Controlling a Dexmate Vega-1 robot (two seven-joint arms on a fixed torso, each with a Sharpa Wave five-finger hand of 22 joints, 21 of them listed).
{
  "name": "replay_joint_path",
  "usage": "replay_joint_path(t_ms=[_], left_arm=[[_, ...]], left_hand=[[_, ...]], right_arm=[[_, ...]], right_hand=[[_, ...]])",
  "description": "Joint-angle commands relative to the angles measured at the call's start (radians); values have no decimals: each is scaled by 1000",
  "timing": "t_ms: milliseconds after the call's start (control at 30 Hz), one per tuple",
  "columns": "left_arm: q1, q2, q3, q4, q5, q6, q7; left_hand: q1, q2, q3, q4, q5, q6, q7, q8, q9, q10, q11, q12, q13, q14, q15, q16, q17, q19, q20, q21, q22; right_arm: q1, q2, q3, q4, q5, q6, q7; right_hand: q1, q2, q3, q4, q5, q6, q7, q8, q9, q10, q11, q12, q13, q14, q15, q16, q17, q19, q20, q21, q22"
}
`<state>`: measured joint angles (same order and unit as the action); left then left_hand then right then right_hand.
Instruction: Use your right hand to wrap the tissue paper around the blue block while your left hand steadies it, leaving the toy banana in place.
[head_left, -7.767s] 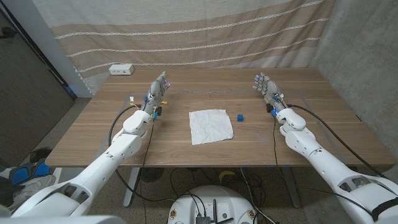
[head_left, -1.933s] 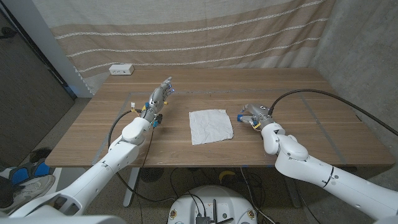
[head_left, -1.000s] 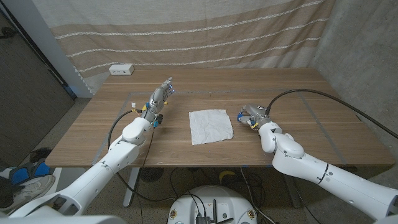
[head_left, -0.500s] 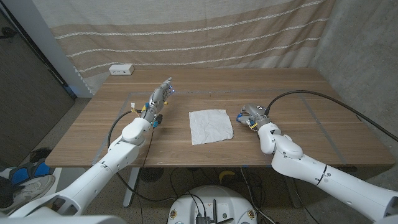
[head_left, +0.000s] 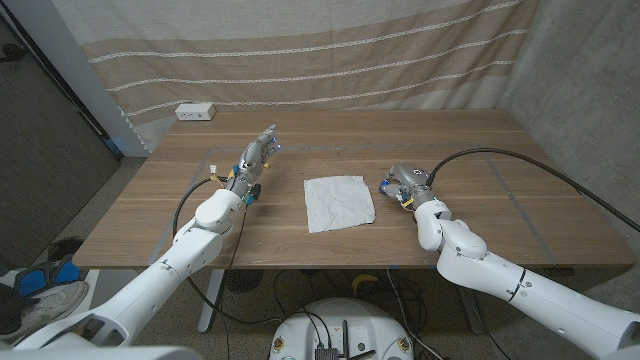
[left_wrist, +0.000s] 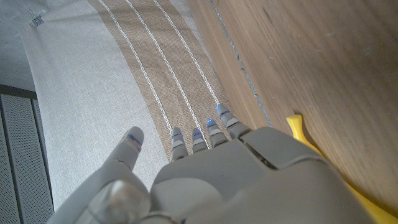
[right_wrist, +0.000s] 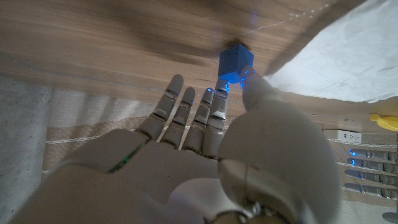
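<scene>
Tissue paper (head_left: 339, 202) is lying flat and unfolded at the centre of the head view on the wooden table (head_left: 520, 190), no wrap begun. Left arm is reaching up the left side of that frame, its left hand (head_left: 257, 152) hovering well apart from the sheet, fingers extended and slightly spread, holding nothing (probably waiting to steady things). Right hand (head_left: 403, 183) is sitting just right of the paper's right edge; in the right wrist view its fingertips (right_wrist: 221, 92) are closing on the blue block (right_wrist: 236, 61), thumb and nearest finger touching it, apparently to carry it onto the sheet. Toy banana (left_wrist: 336, 174) is lying beside the left hand, undisturbed.
</scene>
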<state>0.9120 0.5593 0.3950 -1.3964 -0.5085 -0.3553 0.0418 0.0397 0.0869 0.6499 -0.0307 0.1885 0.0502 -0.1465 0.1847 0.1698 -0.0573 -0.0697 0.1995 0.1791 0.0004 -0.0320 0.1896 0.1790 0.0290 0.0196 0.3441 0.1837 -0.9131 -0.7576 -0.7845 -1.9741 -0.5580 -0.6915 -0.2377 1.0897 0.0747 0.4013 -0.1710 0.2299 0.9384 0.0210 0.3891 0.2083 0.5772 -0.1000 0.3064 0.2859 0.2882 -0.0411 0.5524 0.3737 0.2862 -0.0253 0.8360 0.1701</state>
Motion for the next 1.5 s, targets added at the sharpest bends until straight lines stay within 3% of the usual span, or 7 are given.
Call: replay_joint_path(t_ms=[33, 1200, 1500], left_arm=[[1, -5, -1, 8, -4, -9, -4], [4, -1, -6, 17, -11, -22, -17], [11, 6, -9, 10, -13, -16, -16]], left_hand=[[-12, 22, 2, -2, -3, 7, 0, -2, 4, 6, 1, 0, 3, 8, -18, 7, 5, 5, 4, -3, 6], [-14, 22, 4, -4, -3, 7, 0, -3, 4, 7, 1, 0, 3, 9, -18, 5, 5, 7, 5, -7, 6], [-14, 22, 4, -5, -3, 7, -1, -3, 4, 6, 1, -1, 3, 9, -18, 4, 5, 7, 5, -9, 6]], right_arm=[[-25, 1, 22, -14, -9, 42, -48], [-52, 21, 52, -25, -14, 205, -82], [-52, 20, 48, -28, -29, 236, -58]], right_hand=[[2, 14, 2, 7, 9, 27, -27, 9, 47, 14, -1, 5, 3, 12, -154, 3, 2, 7, -2, 5, 5], [-3, 17, 1, 11, 9, 21, -28, 19, 55, 18, -3, 8, 13, 24, -155, -4, 4, 12, -4, 6, 6], [-4, 18, 2, 11, 10, 23, -28, 21, 55, 22, -1, 9, 14, 25, -156, -6, 5, 13, -4, 6, 6]])
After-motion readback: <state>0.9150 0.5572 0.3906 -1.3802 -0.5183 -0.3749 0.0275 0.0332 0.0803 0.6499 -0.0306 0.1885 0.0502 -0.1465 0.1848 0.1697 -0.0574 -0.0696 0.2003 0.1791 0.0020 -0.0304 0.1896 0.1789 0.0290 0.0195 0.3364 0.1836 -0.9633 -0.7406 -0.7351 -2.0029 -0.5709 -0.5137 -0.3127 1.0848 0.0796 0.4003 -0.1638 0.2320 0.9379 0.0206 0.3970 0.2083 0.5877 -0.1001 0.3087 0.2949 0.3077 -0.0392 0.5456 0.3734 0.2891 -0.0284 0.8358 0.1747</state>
